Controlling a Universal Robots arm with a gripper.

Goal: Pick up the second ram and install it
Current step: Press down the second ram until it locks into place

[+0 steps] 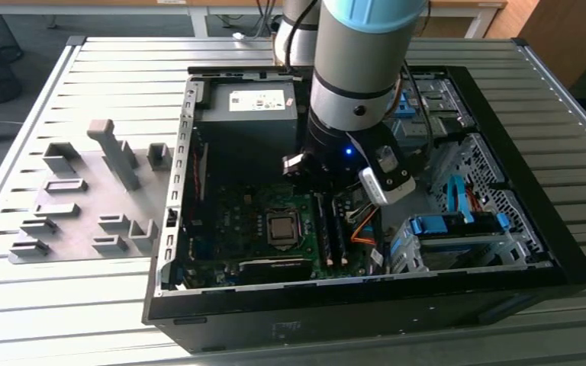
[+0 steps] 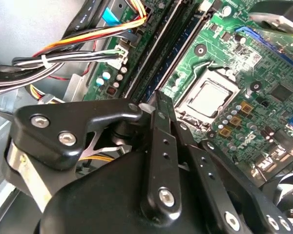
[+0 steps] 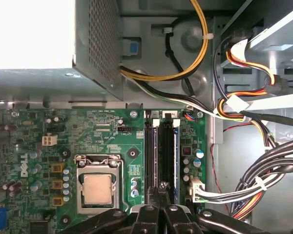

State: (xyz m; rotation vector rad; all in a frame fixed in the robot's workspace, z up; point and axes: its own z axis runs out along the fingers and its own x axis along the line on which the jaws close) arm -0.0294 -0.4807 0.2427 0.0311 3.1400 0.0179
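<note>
End effector (image 3: pixel 162 192) low over motherboard (image 3: pixel 107 141), at memory slots just beside CPU socket (image 3: pixel 97 187). Fingers pinched together, tips at slot end, nothing visibly between them. Second ram (image 3: pixel 176 161) seated in slot on side away from socket; another stick (image 3: pixel 154 158) in slot nearer it. PC case (image 1: pixel 537 252) lies open on bench (image 1: pixel 100 69).
</note>
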